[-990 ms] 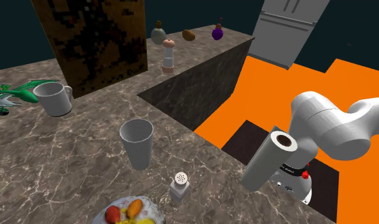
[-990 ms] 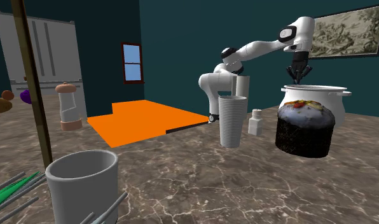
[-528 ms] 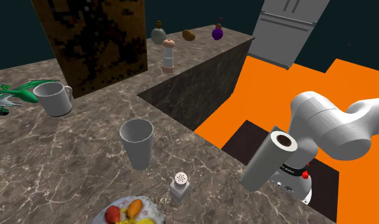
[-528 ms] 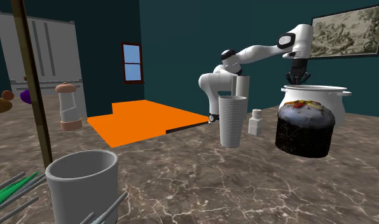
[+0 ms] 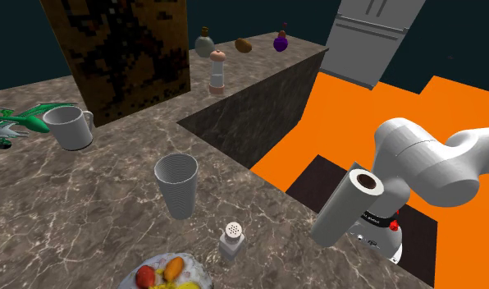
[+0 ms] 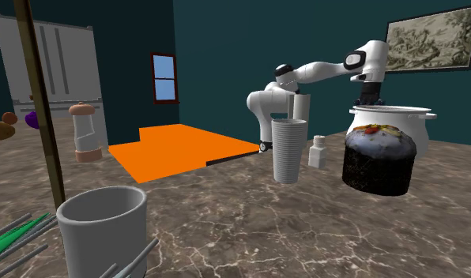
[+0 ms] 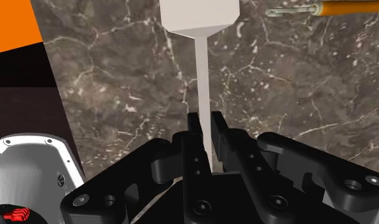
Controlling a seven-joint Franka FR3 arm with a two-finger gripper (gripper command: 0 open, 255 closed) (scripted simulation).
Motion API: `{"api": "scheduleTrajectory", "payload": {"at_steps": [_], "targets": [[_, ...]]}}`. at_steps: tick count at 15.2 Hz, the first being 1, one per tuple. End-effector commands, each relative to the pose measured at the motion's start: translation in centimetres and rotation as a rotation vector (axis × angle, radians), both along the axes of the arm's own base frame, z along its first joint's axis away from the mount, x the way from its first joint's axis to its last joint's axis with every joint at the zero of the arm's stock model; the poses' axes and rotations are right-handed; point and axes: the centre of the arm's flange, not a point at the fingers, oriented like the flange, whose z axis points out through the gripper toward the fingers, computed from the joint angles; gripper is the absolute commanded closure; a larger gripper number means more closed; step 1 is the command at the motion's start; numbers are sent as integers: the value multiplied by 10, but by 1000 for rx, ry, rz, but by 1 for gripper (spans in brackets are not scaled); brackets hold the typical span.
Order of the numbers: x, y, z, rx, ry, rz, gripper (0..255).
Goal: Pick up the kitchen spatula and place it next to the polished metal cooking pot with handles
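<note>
In the wrist view my gripper (image 7: 205,121) is shut on the thin handle of a white spatula (image 7: 198,19). Its flat blade points away from the fingers over the marbled brown counter (image 7: 118,83). In the second exterior view my gripper (image 6: 367,98) hangs just behind the rim of the white pot with side handles (image 6: 388,118). The pot's rim hides the fingertips there. In the shoulder view the arm's white elbow (image 5: 423,164) is at the lower right.
An orange-handled tool (image 7: 347,7) lies on the counter beyond the spatula blade. A dark cake topped with fruit (image 6: 378,158) stands before the pot, with a ribbed cup (image 6: 288,150) and shaker (image 6: 317,152) beside it. A paper towel roll (image 5: 345,205) stands near the arm's base.
In the second exterior view the hand has come down and slightly left, from above the pot to just behind its rim. The fingers stay shut on the spatula.
</note>
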Motion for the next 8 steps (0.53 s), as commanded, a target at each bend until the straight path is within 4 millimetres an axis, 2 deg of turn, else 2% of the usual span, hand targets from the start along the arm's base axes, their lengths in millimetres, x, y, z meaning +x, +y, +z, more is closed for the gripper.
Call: {"api": "scheduleTrajectory", "payload": {"at_steps": [1, 8], "targets": [[0, -1, -12, 0, 0, 0, 255], [0, -1, -49, 0, 0, 0, 255]]}}
